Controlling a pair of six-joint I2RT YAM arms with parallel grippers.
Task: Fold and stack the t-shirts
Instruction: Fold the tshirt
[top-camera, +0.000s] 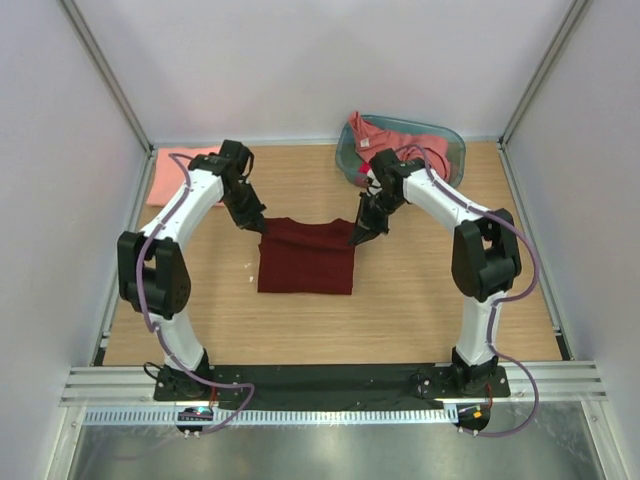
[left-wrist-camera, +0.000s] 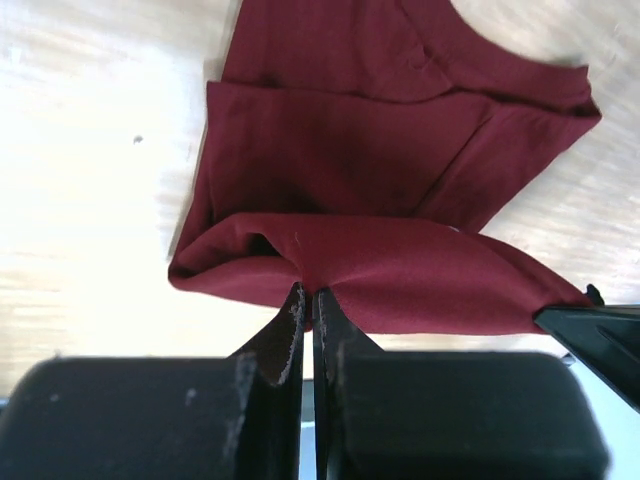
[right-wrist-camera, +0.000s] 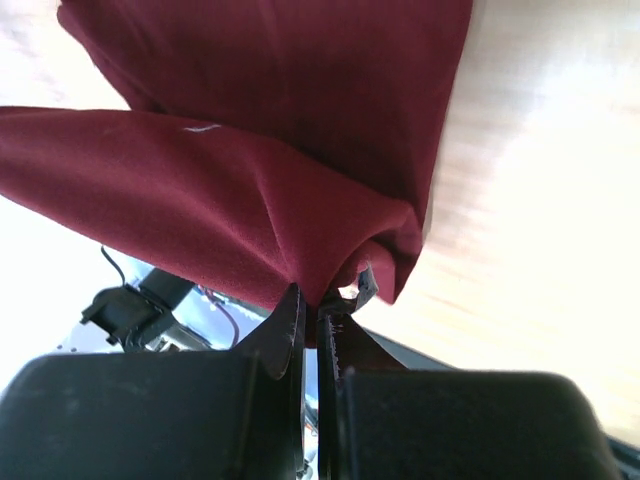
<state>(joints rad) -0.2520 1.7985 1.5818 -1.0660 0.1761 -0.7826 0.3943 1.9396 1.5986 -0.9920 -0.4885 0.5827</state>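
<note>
A dark maroon t-shirt (top-camera: 306, 257) lies partly folded in the middle of the table. My left gripper (top-camera: 262, 228) is shut on its far left corner; the left wrist view shows the cloth (left-wrist-camera: 390, 160) pinched between the fingertips (left-wrist-camera: 309, 300). My right gripper (top-camera: 357, 240) is shut on its far right corner, and the right wrist view shows the cloth (right-wrist-camera: 270, 150) gathered at the jaw tips (right-wrist-camera: 312, 305). The far edge is lifted a little off the table. A folded salmon t-shirt (top-camera: 168, 177) lies at the far left. More coral t-shirts (top-camera: 395, 136) lie in the basket.
A teal-blue plastic basket (top-camera: 452, 140) stands at the far right corner, behind my right arm. White walls and metal posts close in the wooden table (top-camera: 420, 300) on three sides. A black base rail (top-camera: 320, 380) runs along the near edge.
</note>
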